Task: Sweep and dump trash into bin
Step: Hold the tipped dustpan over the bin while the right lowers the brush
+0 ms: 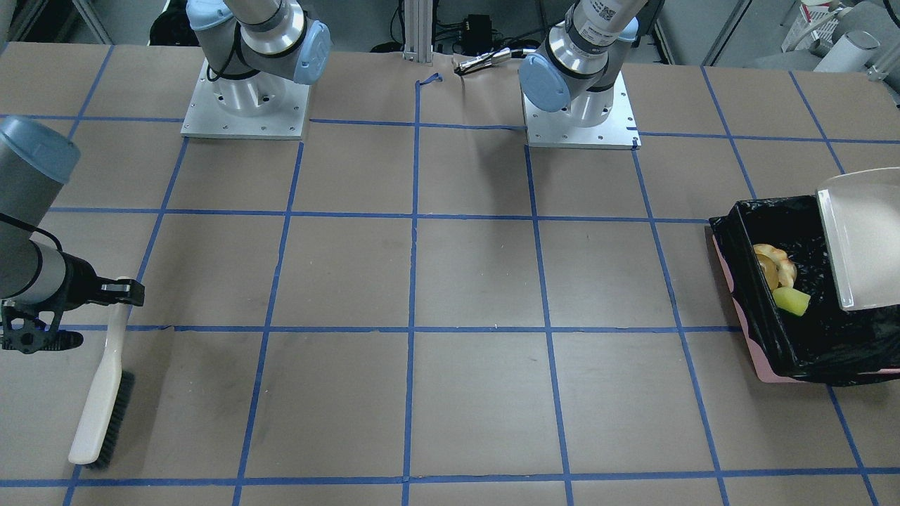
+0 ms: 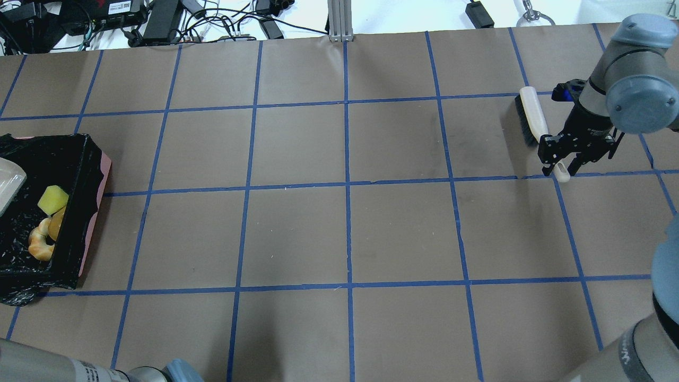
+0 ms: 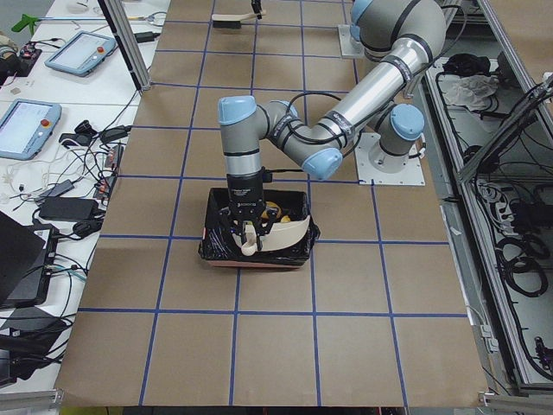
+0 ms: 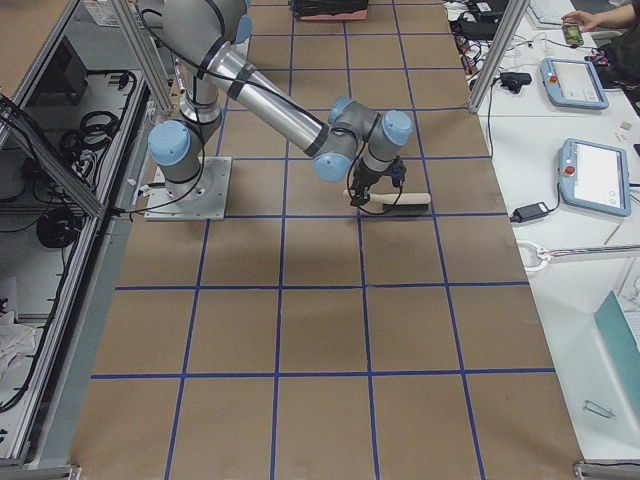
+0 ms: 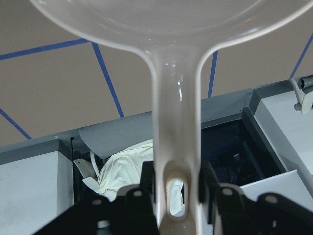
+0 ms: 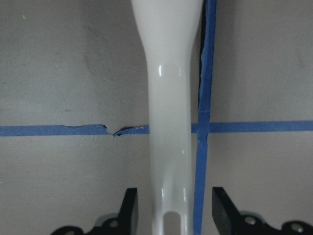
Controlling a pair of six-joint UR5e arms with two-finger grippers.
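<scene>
A: Bin (image 2: 87, 212) nearest, taking it from the table's left end. What's inside?

B: All three bits of trash, lying close together on the black liner. The yellow sponge (image 2: 52, 200) has its green side showing in the front view. The potato (image 2: 57, 222) is tucked right beside it, and the croissant (image 2: 40, 244) curls around the potato's other side. The bin itself is pink and sits near the left end of the table (image 2: 345, 239).

A: And the dustpan (image 1: 861, 239)?

B: Held in the air over the bin's outer part, hiding that stretch of liner from the front camera. I can't tell whether it touches the rim.

A: Who's holding it?

B: The left gripper (image 5: 176, 183). The wrist view shows both fingers (image 5: 146, 181) pressed flat against the dustpan's handle, one on each side, with no gap.

A: Middle of the table?

B: Brown paper and blue tape lines.

A: Far end, then.

B: The brush (image 1: 102, 393) lies flat on the paper, bristles to one side. Its pale handle crosses a tape junction.

A: Is the right gripper (image 6: 171, 215) gripping it?

B: No. It hangs low over the handle's end with its fingers (image 6: 129, 210) spread. One sits on either side, and bare paper shows between each finger and the handle, so they straddle it without touching.
</scene>
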